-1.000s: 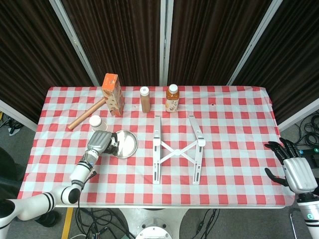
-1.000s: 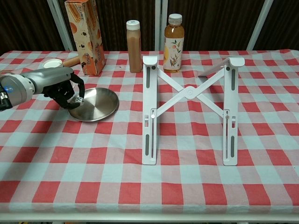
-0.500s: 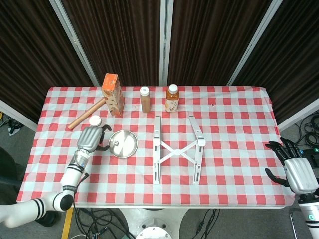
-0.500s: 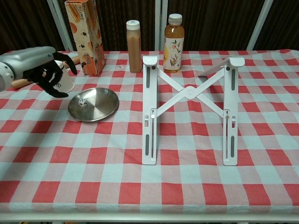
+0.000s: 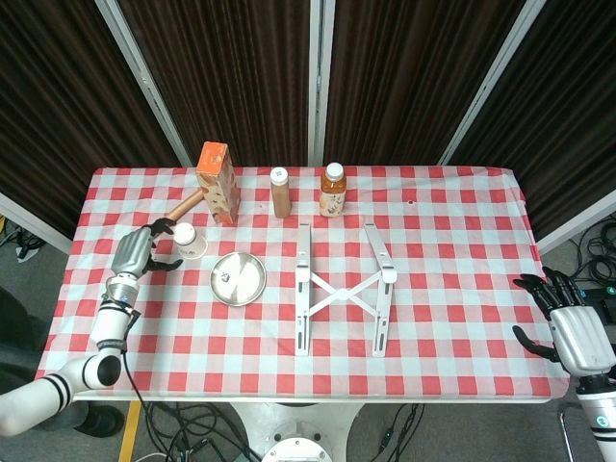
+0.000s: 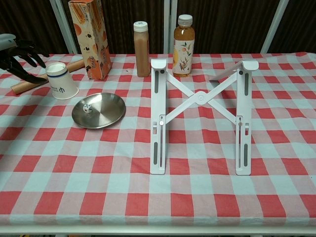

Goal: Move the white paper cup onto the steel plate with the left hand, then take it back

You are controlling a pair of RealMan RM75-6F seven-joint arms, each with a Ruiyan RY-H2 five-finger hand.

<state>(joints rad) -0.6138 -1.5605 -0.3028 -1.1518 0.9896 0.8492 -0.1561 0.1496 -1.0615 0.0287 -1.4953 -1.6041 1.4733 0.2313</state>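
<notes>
The white paper cup (image 5: pixel 190 241) (image 6: pixel 62 80) stands upside down on the checked cloth, just left of and behind the steel plate (image 5: pixel 238 278) (image 6: pixel 98 110). A small white die lies in the plate. My left hand (image 5: pixel 138 250) (image 6: pixel 16 57) is open, fingers spread, a short way left of the cup and not touching it. My right hand (image 5: pixel 572 330) hangs open off the table's right front corner, holding nothing; the chest view does not show it.
A wooden rolling pin (image 5: pixel 166 220) lies behind the cup. An orange carton (image 5: pixel 218 182), a brown bottle (image 5: pixel 280 192) and a tea bottle (image 5: pixel 332 190) stand along the back. A white folding laptop stand (image 5: pixel 342 287) occupies the middle.
My left hand has drawn back from over the plate's left rim to the left, past the cup, and now stands clear of it. The cup, plate and right hand have stayed still.
</notes>
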